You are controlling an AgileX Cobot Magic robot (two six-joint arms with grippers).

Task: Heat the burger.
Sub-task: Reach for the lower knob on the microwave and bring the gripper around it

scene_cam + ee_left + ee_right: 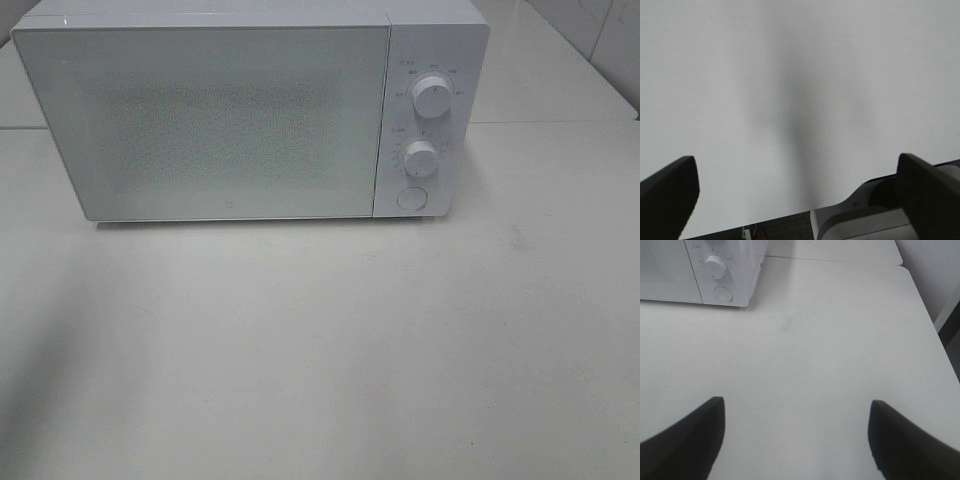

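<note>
A white microwave (200, 120) stands at the back of the pale counter (320, 350). Its door (210, 125) is shut. On the panel beside the door, two round knobs (431, 96) sit one above the other, with a round button (411, 198) below them. The burger shows in no view, so I cannot tell where it is.

The left tool (797, 170) is spread wide over bare counter and holds nothing. The right tool (797, 407) is also spread, with only counter between its dark fingers (690, 440). It is in front of the microwave, off toward the panel side.
</note>
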